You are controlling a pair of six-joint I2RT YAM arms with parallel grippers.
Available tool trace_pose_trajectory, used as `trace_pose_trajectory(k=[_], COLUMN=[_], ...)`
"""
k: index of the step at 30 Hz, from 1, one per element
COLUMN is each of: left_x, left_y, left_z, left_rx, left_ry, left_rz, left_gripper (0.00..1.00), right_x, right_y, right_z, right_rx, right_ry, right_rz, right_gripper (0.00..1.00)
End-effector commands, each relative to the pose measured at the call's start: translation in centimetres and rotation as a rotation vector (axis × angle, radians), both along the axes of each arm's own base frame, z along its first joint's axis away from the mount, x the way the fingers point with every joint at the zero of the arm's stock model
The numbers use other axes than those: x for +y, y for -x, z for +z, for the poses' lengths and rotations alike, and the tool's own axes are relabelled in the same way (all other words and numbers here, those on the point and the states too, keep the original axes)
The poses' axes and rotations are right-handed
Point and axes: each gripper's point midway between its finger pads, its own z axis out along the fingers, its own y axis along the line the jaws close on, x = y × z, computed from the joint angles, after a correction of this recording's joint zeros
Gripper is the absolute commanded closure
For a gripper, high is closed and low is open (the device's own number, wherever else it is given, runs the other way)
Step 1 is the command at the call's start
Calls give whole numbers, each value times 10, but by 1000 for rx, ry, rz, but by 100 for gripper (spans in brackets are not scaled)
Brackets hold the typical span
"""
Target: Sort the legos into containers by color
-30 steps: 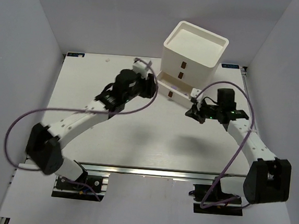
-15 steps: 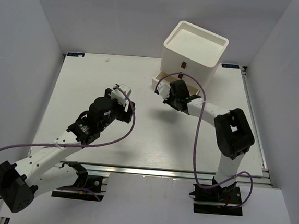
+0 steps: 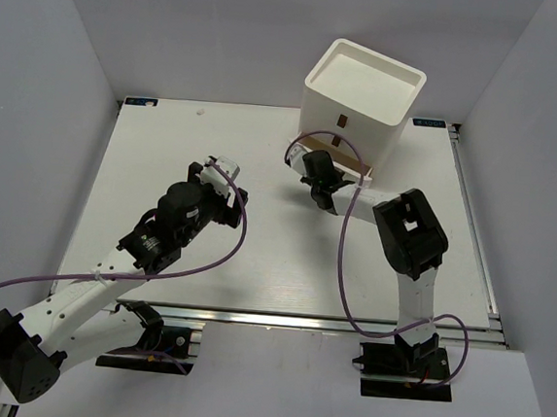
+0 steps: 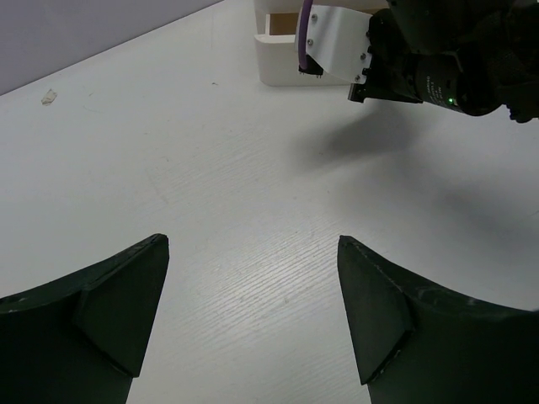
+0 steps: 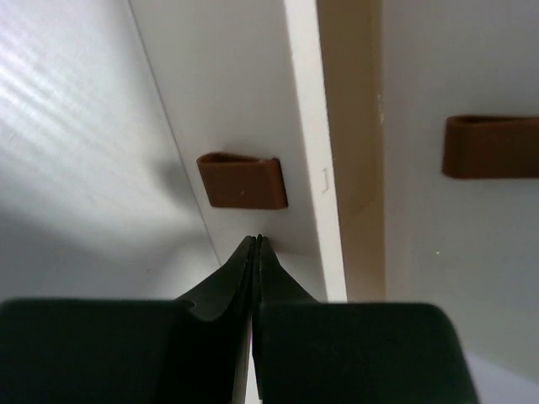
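Drawer (image 5: 232,84) front sits dead ahead of my right pincer (image 5: 255,241). Its fingers are clenched flat together with nothing between them, and the tips are just short of the drawer's brown handle (image 5: 242,181). I can't tell whether they touch the front. It's the lowest drawer, standing partway out of the white unit (image 3: 362,94). Past the tips and off to the right, a second handle (image 5: 493,147) sits on the face above. My left pincer (image 4: 253,244) is released: fingers wide apart, empty, hanging over the table (image 4: 210,168). Ahead of it, well apart, are the right arm (image 4: 438,63) and the open drawer's corner.
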Motion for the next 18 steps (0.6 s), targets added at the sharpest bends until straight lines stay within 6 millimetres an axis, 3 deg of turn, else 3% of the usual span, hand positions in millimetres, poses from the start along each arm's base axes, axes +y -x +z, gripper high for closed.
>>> trace_pose_trajectory(k=[1, 9, 18], left_x=[2, 6, 7], left_y=[1, 0, -1], left_z=[7, 7, 7], left_rx=[-18, -23, -25], left_ry=[-1, -7, -11], left_rz=[5, 25, 30], left_gripper=[9, 9, 9], right_x=[3, 5, -12], right_y=[-30, -49, -73], right_z=[34, 30, 30], right_rx=[-150, -172, -184], right_ry=[-32, -12, 8], right_rz=[-53, -72, -108], right_gripper=[100, 100, 100])
